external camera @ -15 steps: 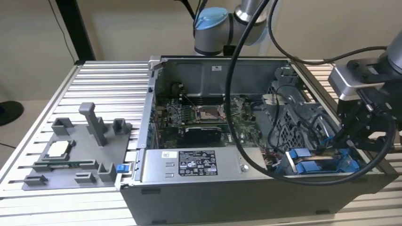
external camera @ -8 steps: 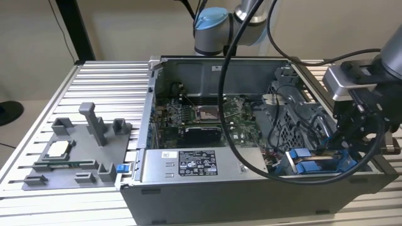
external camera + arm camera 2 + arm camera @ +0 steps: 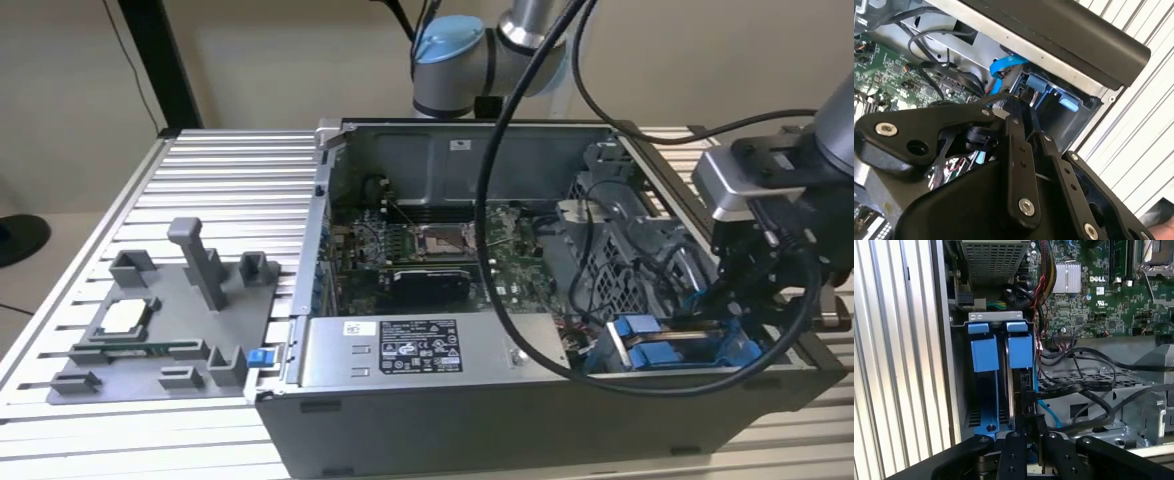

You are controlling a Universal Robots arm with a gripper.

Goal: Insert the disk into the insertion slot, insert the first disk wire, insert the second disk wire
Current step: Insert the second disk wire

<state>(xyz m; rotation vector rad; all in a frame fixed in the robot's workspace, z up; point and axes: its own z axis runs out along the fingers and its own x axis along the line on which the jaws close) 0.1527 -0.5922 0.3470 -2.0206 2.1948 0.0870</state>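
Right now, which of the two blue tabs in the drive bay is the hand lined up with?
The tab nearer the motherboard; the hand sits below it, not the wall-side tab.

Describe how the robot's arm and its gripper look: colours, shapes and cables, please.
The arm is made of silver-grey tubes with a joint capped in light blue. Thick black cables hang from it in loops over the open computer case. The gripper is matt black, built of flat linkage bars joined by silver screws, with narrow fingers. A grey box-shaped block sits at the wrist.
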